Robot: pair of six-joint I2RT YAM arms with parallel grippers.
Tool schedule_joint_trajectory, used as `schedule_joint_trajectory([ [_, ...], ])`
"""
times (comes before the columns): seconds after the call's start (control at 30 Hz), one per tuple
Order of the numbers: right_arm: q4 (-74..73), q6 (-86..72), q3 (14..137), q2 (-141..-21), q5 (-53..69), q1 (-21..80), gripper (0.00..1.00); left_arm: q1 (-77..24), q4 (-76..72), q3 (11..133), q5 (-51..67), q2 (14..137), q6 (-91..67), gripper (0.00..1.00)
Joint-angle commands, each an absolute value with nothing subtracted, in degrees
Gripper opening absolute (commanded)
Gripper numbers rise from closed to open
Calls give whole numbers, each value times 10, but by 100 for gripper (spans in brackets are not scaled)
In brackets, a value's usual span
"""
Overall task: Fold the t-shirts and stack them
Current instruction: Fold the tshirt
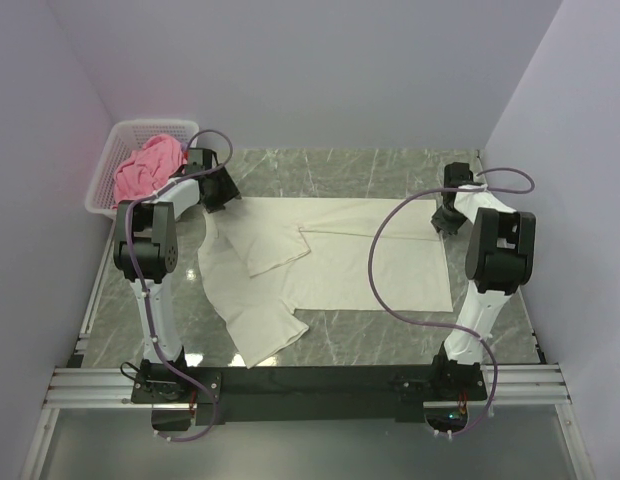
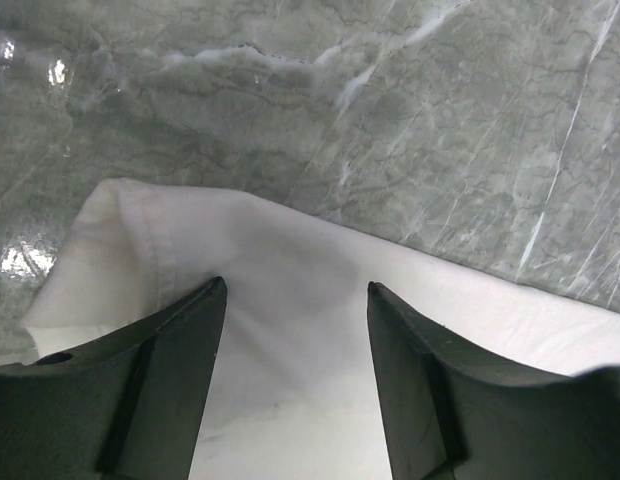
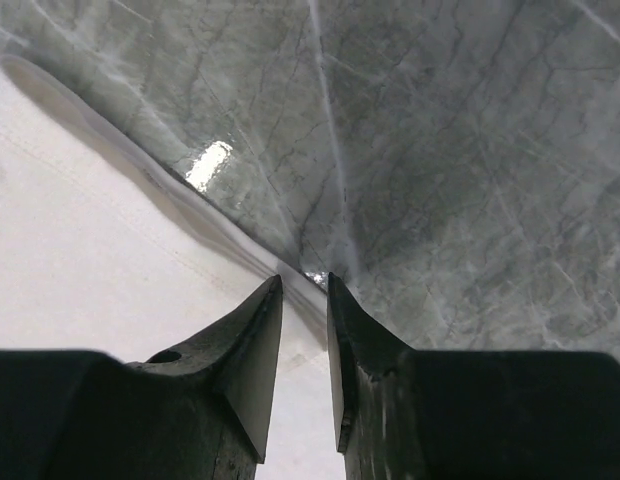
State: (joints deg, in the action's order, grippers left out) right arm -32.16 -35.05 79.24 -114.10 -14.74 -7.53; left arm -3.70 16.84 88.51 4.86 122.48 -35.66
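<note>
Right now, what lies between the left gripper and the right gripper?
The cream-white t-shirt, spread out; its far edge runs from the left gripper to the right gripper. The top view shows this.

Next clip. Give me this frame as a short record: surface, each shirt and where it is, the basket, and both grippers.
surface: grey marble table
white t-shirt: spread on the table, partly folded over itself on its left side
pink t-shirt: bunched inside the basket
basket: white lattice, far left corner of the table
left gripper: jaws open, over the white t-shirt's far left corner
right gripper: tips close together at the shirt's far right edge; grip unclear
</note>
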Motion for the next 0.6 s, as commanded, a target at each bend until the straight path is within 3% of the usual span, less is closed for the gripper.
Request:
schedule_joint_trajectory([
  [0.0, -356, -332, 808, -1152, -192, -80, 31, -25, 190, 873, 18, 1243, -343, 67],
  [0.27, -329, -312, 788, -1086, -150, -78, 31, -33, 186, 866, 20, 1149, -330, 90],
  [0.4, -328, -303, 763, -1011, -126, -69, 34, -46, 200, 846, 27, 1056, -337, 93],
  [0.47, -326, -302, 736, -967, -106, -62, 38, -56, 209, 815, 24, 1017, -343, 94],
  [0.57, -326, -304, 685, -903, -94, -53, 52, -72, 220, 747, 21, 930, -357, 92],
])
